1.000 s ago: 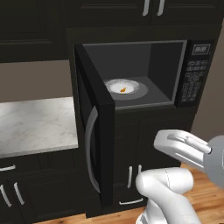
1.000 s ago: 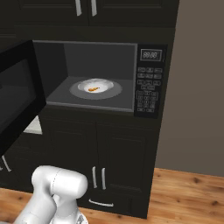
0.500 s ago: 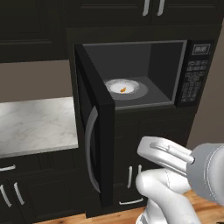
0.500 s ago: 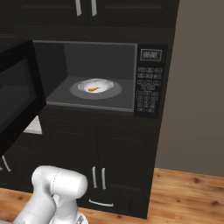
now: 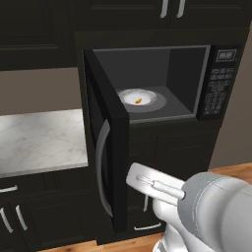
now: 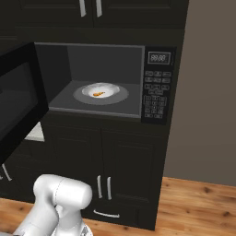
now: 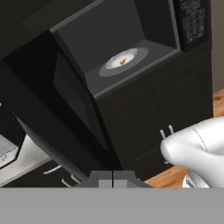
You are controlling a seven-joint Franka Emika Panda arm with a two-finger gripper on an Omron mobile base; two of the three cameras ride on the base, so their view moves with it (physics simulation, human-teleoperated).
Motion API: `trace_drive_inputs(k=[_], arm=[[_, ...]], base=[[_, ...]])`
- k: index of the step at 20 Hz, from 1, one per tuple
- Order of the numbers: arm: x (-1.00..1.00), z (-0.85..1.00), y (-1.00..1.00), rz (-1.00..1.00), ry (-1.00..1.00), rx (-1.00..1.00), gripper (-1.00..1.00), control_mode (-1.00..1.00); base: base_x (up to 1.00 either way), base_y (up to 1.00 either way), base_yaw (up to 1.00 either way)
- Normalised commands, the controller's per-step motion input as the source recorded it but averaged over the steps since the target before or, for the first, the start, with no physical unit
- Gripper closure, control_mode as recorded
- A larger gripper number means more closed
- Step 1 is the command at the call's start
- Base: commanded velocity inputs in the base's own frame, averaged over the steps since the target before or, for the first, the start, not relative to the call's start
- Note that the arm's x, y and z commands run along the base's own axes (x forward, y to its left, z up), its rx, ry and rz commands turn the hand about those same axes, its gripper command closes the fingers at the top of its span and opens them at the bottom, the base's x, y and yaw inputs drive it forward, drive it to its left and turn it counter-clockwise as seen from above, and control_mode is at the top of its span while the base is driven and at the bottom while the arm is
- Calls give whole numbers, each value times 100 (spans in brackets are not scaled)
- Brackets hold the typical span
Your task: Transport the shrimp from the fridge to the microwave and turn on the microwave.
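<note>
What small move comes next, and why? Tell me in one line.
Probably swing the shut gripper toward the open microwave door to push it closed: the shrimp already lies on the turntable inside the microwave, so only closing and starting remain.

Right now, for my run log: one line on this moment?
shrimp: on turntable | microwave: door open | end effector: shut, empty, outside

The shrimp (image 6: 98, 94) is small but visible, and the microwave (image 6: 159, 87) door is cut off by the right base view's left edge.
</note>
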Motion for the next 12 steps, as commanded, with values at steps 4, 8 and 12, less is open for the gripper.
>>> trace_drive_inputs(k=[4,8,12], arm=[[0,-1,31,0,-5,-8,100,-100],[0,-5,30,0,-6,-10,100,-100],[1,-10,29,-1,-6,-11,100,-100]], base=[[0,0,0],[0,0,0],[0,0,0]])
